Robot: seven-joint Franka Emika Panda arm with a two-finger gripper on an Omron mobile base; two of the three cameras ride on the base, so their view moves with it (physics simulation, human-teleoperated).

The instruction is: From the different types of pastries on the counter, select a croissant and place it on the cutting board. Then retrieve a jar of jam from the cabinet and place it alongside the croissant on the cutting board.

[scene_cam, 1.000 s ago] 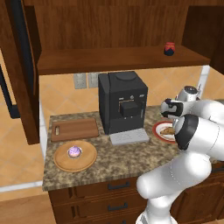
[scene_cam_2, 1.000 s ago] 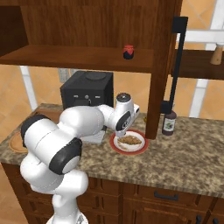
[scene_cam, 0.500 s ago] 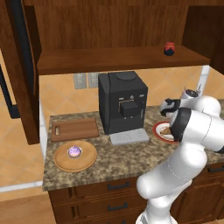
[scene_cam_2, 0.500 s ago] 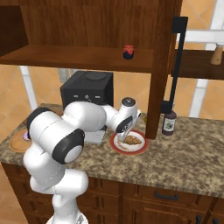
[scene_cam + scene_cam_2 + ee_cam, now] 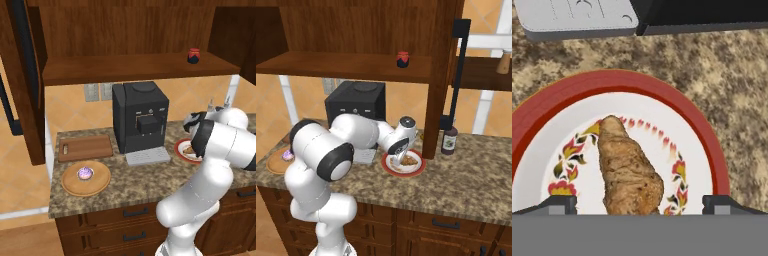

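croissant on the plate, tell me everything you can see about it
The croissant is a small, elongated pastry, golden-tan to brown with a bumpy, flaky-looking crust. One end tapers to a blunt point; the other widens toward the hand camera. It lies flat near the middle of a white plate with a red rim and a flower-pattern ring, touching nothing else. The plate sits on the speckled granite counter, beside the coffee machine's grey tray. The open gripper hovers over it, a fingertip on either side, not yet touching.
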